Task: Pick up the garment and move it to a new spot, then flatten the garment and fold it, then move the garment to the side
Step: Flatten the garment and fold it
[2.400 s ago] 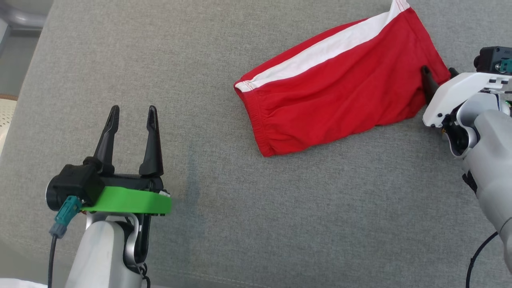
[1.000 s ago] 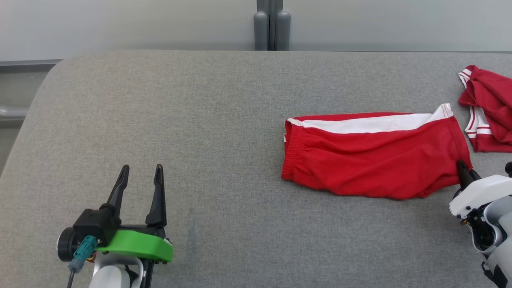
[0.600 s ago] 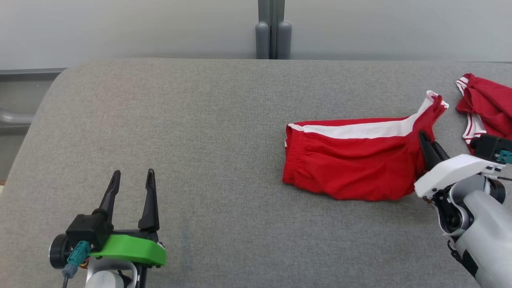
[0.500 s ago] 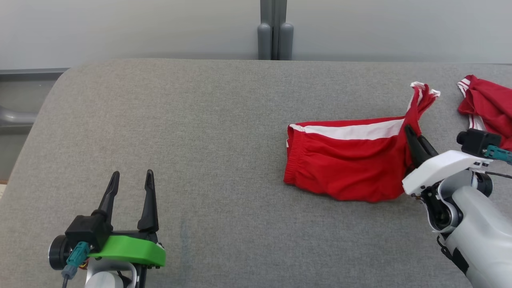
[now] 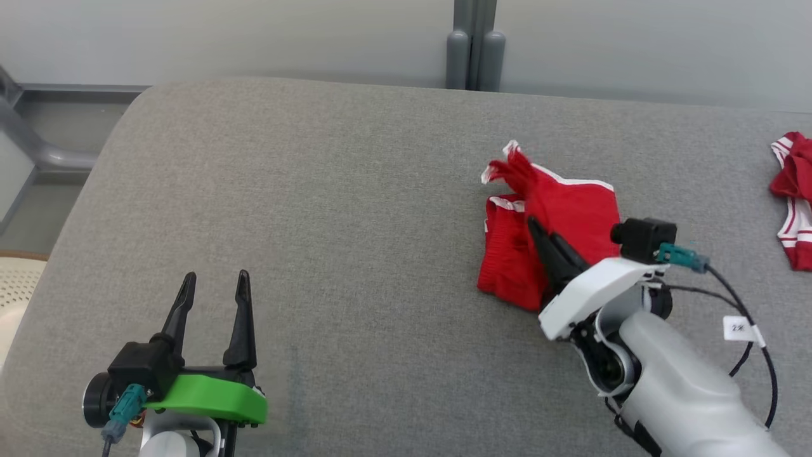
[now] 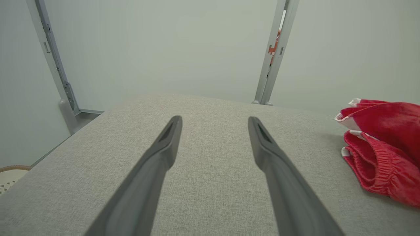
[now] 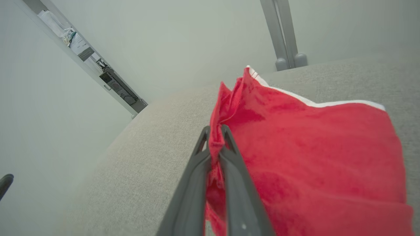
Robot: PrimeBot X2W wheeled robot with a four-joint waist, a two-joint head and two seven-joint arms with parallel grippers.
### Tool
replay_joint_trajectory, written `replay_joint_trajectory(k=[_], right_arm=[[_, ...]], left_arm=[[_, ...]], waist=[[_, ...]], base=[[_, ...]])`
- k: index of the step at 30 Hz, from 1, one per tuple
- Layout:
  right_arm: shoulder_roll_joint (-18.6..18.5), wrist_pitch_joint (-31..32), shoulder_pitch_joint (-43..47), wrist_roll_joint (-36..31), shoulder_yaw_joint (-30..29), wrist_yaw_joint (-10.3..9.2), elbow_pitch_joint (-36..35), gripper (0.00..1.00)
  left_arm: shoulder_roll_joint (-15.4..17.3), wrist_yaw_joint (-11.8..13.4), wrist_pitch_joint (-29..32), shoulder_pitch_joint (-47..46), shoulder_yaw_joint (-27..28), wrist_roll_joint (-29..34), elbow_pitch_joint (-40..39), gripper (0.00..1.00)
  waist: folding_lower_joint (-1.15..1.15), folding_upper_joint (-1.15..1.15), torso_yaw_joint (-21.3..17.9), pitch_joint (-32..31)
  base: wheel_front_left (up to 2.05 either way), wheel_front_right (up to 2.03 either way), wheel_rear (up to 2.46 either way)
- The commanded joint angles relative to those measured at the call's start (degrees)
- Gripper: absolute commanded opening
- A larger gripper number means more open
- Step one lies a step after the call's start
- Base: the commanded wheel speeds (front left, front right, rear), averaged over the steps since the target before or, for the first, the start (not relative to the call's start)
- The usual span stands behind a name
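Note:
The garment point(image 5: 558, 216) is a pair of red shorts with a white side stripe, lying right of centre on the grey padded table point(image 5: 330, 190). My right gripper point(image 5: 536, 230) is shut on its leg hem, which it holds doubled over the waistband end; in the right wrist view the red cloth point(image 7: 295, 154) is pinched between the fingers point(image 7: 197, 170). My left gripper point(image 5: 212, 282) stands open at the lower left, nothing between its fingers, far from the shorts. The left wrist view shows the open left gripper point(image 6: 213, 121) and the garment point(image 6: 384, 154) off to its right.
A second red and white garment point(image 5: 793, 203) lies bunched at the table's far right edge. A grey post point(image 5: 474, 44) stands against the wall behind the table. Bare grey cloth stretches across the table's left and centre.
My right gripper has carried the leg hem leftward over the shorts, folding them roughly in half. The head camera has shifted. The left gripper has stayed open and moved a little.

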Motion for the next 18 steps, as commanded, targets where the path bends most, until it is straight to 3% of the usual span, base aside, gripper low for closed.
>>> replay_joint_trajectory(k=[1,7,8,9,10,18], right_arm=[[0.5,0.1,1.5,-0.2,0.2,-0.06,0.8,0.0],[2.3,-0.3,4.1,-0.9,1.9,-0.06,2.6,0.0],[2.5,-0.5,4.3,-0.6,1.9,-0.06,2.4,0.26],[2.5,-0.7,4.3,-0.5,1.8,-0.06,2.3,0.58],[2.5,-1.0,4.3,-0.5,1.7,-0.06,2.2,1.0],[-1.4,-2.2,2.7,-2.4,-4.0,-0.06,0.0,1.0]], left_arm=[[0.0,-0.2,0.0,-0.2,0.0,-0.3,-0.1,1.0],[0.0,-0.2,0.0,-0.1,0.2,-0.4,-0.3,1.0],[0.0,-0.2,0.0,-0.1,0.4,-0.4,-0.3,1.0],[0.0,-0.2,0.0,-0.1,0.5,-0.4,-0.3,1.0],[0.0,-0.2,0.0,0.0,0.6,-0.4,-0.4,1.0],[0.0,-0.2,0.0,-0.8,-0.1,-0.3,-0.3,1.0]], waist=[[0.0,0.0,1.5,0.5],[0.0,0.0,2.8,1.2],[0.0,0.0,2.7,1.3],[0.0,0.0,2.6,1.4],[0.0,0.0,2.5,1.4],[0.0,0.0,1.0,1.2]], base=[[0.0,0.0,0.0],[0.0,0.0,0.0],[0.0,0.0,0.0],[0.0,0.0,0.0],[0.0,0.0,0.0],[0.0,0.0,0.0]])
